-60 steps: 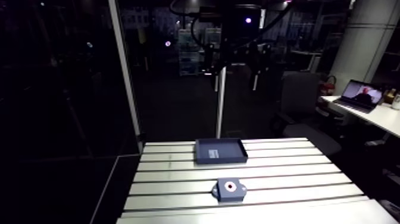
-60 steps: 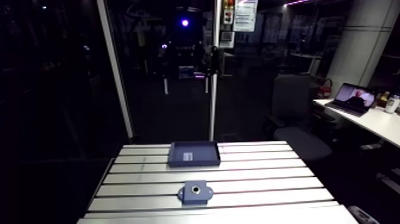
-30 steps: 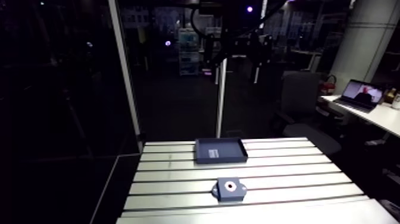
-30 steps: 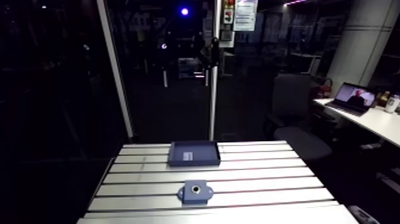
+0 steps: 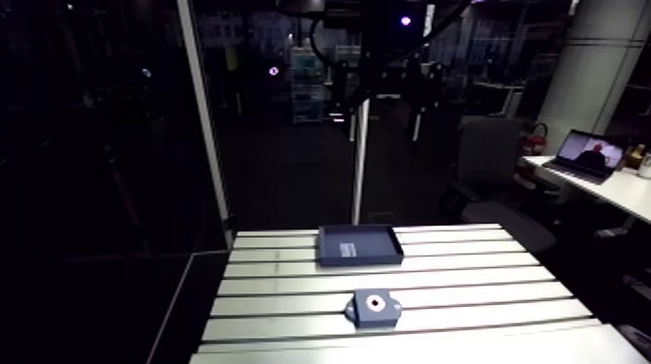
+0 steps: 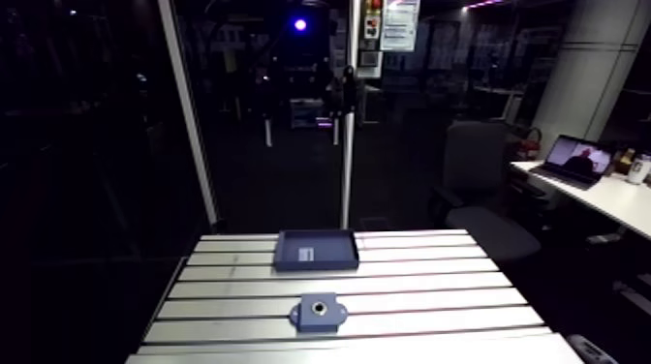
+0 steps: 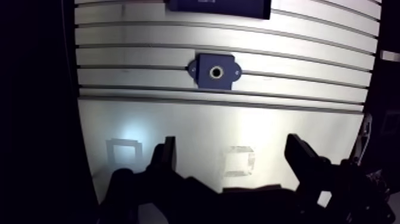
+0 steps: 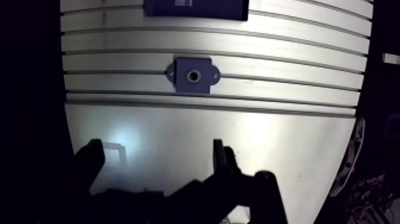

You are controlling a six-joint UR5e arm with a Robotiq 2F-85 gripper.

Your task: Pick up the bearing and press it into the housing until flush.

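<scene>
Wrist view: I am holding my gripper [image 7: 232, 146] with its fingers spread wide over the table [image 7: 178, 122], while the housing [image 7: 202, 64] is lying ahead (a pale ring [image 7: 216, 72] in its bore) and the blue tray [image 6: 312, 262] beyond it is carrying a label [image 6: 305, 254].

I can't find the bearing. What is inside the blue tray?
The blue tray shows a dark floor with one small pale patch, too small to identify. No bearing is evident. Its near wall may hide a strip of floor; the wrist view cuts most of the tray off.
</scene>
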